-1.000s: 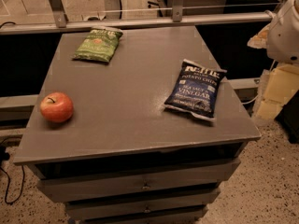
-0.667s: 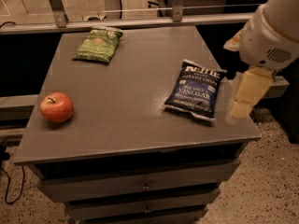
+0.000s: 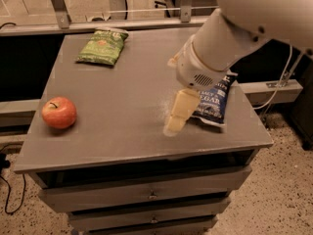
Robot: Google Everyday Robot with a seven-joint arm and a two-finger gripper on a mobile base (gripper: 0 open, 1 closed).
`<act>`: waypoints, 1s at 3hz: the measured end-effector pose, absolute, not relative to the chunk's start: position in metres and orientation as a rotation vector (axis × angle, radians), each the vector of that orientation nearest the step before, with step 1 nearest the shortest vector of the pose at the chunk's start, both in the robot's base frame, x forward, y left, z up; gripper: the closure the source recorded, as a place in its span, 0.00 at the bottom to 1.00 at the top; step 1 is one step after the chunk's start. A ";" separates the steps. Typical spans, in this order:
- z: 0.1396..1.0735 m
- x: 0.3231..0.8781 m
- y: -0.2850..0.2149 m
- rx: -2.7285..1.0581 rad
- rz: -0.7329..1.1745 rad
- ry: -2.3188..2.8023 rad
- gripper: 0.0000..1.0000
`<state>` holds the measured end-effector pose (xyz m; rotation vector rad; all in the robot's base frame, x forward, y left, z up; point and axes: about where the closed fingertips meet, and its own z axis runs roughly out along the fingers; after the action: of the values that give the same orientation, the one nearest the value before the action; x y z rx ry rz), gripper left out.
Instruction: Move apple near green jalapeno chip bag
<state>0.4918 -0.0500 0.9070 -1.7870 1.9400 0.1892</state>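
The apple [image 3: 59, 112], red-orange with a short dark stem, sits near the left front corner of the grey cabinet top [image 3: 122, 82]. The green jalapeno chip bag [image 3: 102, 46] lies flat at the far left of the top. My gripper [image 3: 178, 112], pale yellow, hangs below the white arm over the middle of the top, well right of the apple and in front of the green bag. It holds nothing that I can see.
A dark blue vinegar chip bag [image 3: 212, 99] lies on the right side, partly hidden by my arm [image 3: 215, 53]. Drawers [image 3: 146, 195] run below the top. A metal rail [image 3: 98, 26] runs behind the cabinet. Cables lie on the floor at the left.
My arm has swung in from the right edge over the cabinet top, and the gripper now hangs above the middle. The apple and both bags have not moved.
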 end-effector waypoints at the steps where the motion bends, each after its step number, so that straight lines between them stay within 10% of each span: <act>1: 0.901 0.506 0.018 -1.757 0.320 1.807 0.00; 3: 0.888 0.506 0.159 -1.674 0.669 1.577 0.00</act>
<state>0.5062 0.1591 0.8883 -1.6742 1.5772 0.6688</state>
